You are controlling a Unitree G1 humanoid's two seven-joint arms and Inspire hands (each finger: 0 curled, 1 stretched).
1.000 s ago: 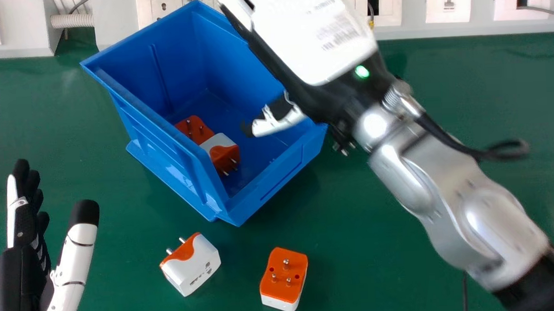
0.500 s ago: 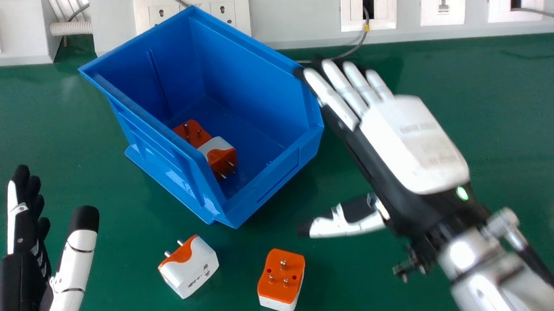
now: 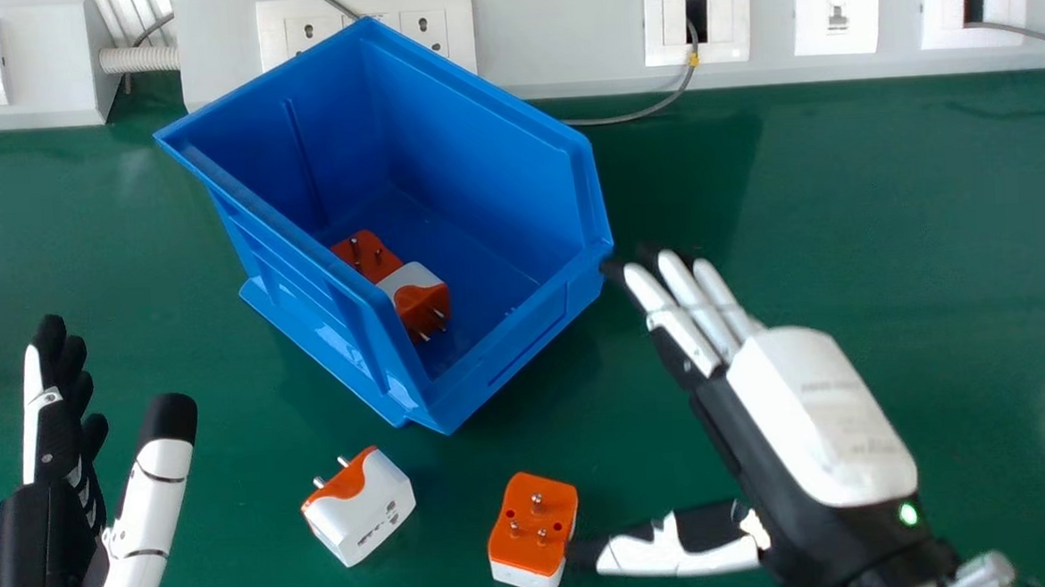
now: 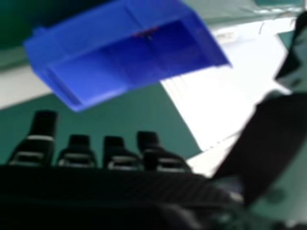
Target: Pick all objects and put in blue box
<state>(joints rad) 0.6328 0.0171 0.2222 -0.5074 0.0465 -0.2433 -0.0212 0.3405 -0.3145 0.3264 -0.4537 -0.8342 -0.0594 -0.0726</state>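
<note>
On the surface [image 3: 125, 225] near the box [image 3: 479, 153]: orange plug [image 3: 526, 535], pins [image 3: 537, 504] up; white plug [image 3: 364, 512], on its side. Right robot hand [image 3: 819, 412] open, empty, thumb [image 3: 670, 554] beside orange plug; left robot hand [image 3: 44, 542] likewise open. Likely light, rigid, slick; pinch across the sides, clear of pins.

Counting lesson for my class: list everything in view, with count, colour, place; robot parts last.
Box: one, blue, back centre
Plugs inside it: two, orange, one partly white
Plugs outside: two, orange and white, front
Table: one, green, underneath
Wall panels: two, grey, behind table
Wall plates: five, white, on panels
Cables: several, grey, back
Ribbed tubing: count unclear, white, back left
Unidentified patch: one, white, near box, right hand view
Left hand: one, black and white, left
Right hand: one, black and white, lower right
Right forearm: one, silver, bottom edge
</note>
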